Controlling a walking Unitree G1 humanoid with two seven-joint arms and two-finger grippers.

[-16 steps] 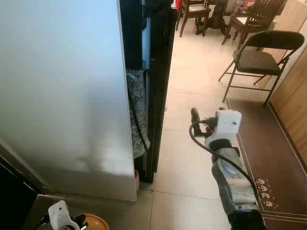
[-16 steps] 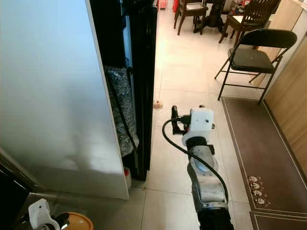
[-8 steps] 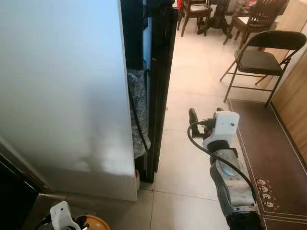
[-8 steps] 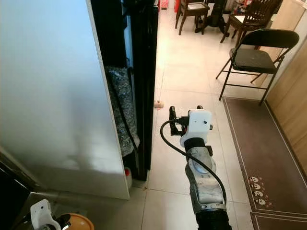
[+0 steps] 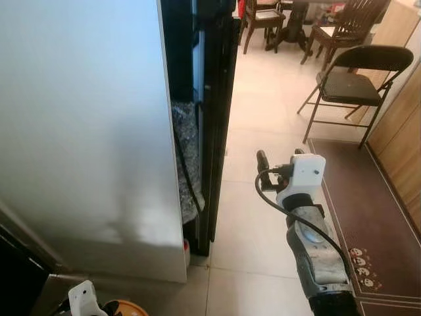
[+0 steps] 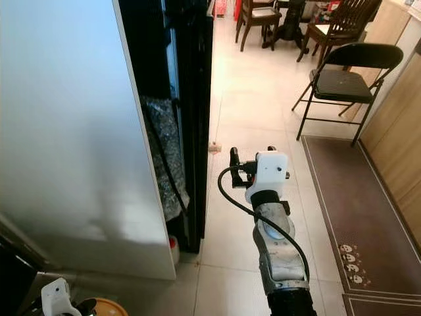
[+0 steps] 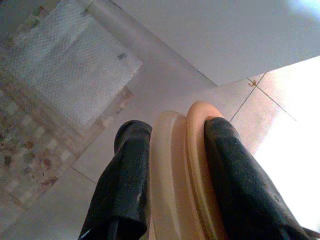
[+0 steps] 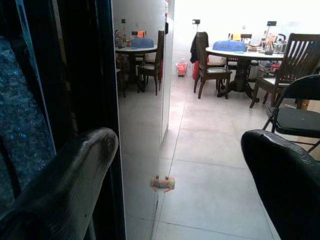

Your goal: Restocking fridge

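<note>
Fridge [image 5: 85, 131] standing at left, door edge [image 5: 214, 125] dark. Right pincer [image 8: 180, 200] hovering open beside that edge. Left pincer [image 7: 175, 170] hanging low, gripping orange container [image 7: 187, 170] above floor [image 6: 250, 99].

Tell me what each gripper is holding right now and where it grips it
The left gripper is shut on an orange round container, its fingers clamping the two flat faces across the rim. The right gripper is open beside the fridge door, holding nothing.
</note>
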